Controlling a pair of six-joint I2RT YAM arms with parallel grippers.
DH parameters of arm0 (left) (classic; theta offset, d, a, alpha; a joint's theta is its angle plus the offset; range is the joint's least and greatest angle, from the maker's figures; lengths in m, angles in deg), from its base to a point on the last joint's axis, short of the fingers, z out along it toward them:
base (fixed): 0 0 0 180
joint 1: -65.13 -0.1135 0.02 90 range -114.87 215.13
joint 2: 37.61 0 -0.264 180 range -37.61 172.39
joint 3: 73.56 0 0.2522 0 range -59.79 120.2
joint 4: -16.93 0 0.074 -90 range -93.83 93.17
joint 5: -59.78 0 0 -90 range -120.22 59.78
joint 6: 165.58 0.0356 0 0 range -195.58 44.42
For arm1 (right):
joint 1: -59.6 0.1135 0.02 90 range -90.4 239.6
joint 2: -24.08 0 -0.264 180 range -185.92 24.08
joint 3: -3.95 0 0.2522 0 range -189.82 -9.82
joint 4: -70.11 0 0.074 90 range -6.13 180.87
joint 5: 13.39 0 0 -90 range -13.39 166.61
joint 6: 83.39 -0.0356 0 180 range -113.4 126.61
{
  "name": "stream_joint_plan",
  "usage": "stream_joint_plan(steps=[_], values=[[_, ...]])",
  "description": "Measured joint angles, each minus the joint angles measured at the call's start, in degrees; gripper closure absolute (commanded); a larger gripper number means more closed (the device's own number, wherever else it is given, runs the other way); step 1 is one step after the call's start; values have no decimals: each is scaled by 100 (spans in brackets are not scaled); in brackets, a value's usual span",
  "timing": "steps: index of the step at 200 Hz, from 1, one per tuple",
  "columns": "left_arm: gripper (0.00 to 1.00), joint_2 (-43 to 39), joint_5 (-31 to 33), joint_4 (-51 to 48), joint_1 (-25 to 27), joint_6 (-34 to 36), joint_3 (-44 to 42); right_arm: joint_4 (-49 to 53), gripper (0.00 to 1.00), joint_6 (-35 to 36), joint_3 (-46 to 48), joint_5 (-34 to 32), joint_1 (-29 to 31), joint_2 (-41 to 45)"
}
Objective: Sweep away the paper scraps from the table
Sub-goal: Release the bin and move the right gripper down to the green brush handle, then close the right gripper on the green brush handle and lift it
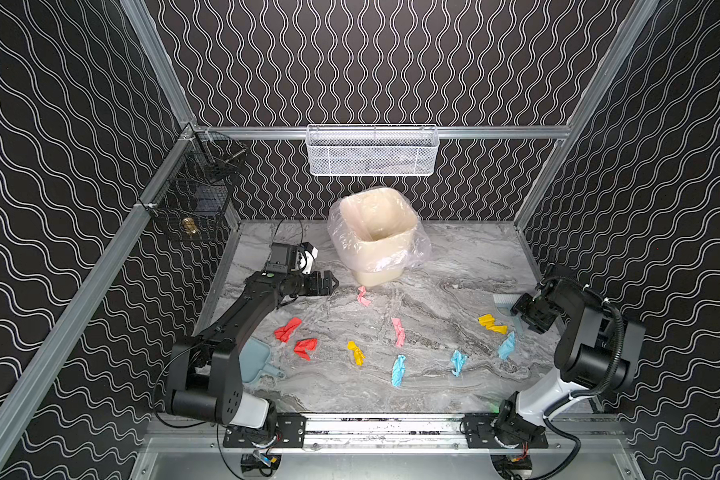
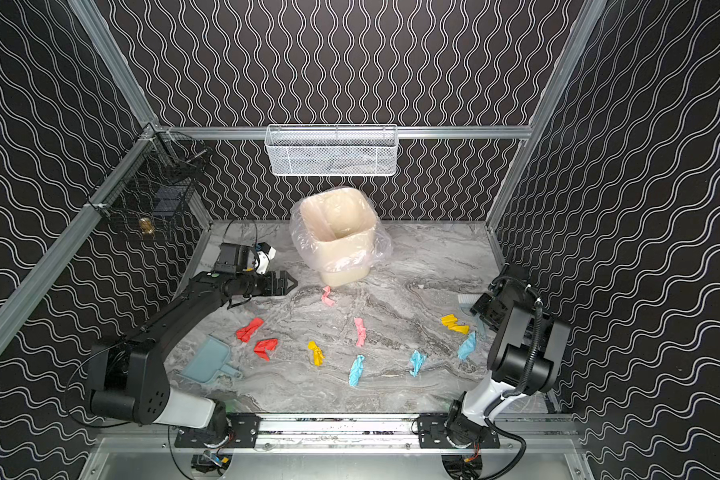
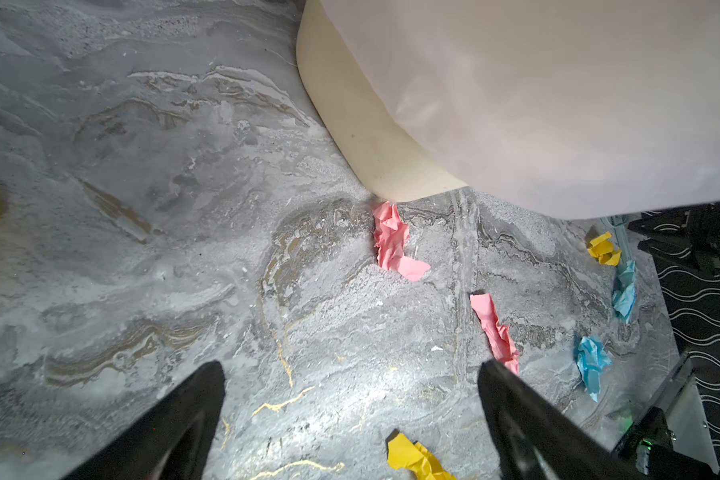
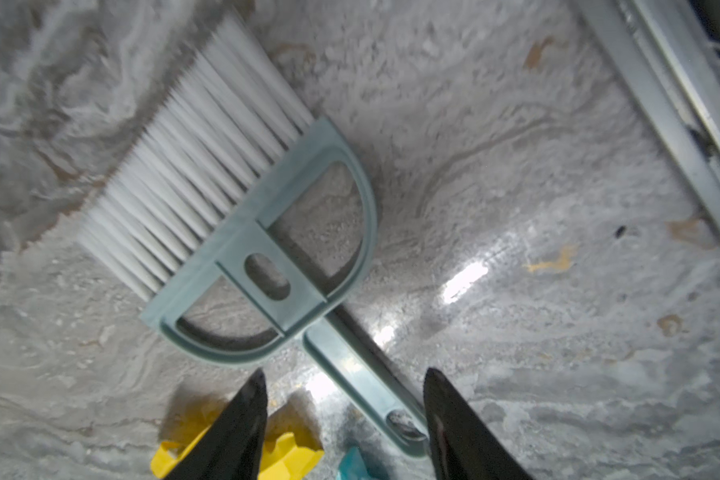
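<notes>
Several paper scraps lie across the marble table (image 1: 433,395): red (image 1: 288,329), yellow (image 1: 356,353), pink (image 1: 398,331) and light blue (image 1: 398,370) ones among them. At the right, a pale blue brush (image 4: 267,249) with white bristles lies flat beside a yellow scrap (image 1: 492,324). My right gripper (image 4: 346,372) is low over the brush handle (image 4: 362,390), jaws apart on either side of it with a gap still showing. My left gripper (image 1: 331,282) hangs open and empty above the table near a pink scrap (image 3: 391,241).
A cream bin (image 1: 378,235) lined with a clear bag stands at the back middle. A pale blue dustpan (image 1: 255,359) lies at the front left, partly under my left arm. A white mesh basket (image 1: 372,150) and a black wire basket (image 1: 196,199) hang on the walls.
</notes>
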Motion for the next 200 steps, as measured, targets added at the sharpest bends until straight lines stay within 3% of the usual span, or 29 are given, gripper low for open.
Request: stream_joint_plan(steps=[88,145,200], values=[[1,170,-15,-83,42,26,127,-223,49,17,39,-387,348,-302],[1,144,-13,-114,42,37,116,-492,50,22,85,-251,557,-284],[1,-155,55,-111,46,15,-164,-557,59,256,122,-223,588,-306]])
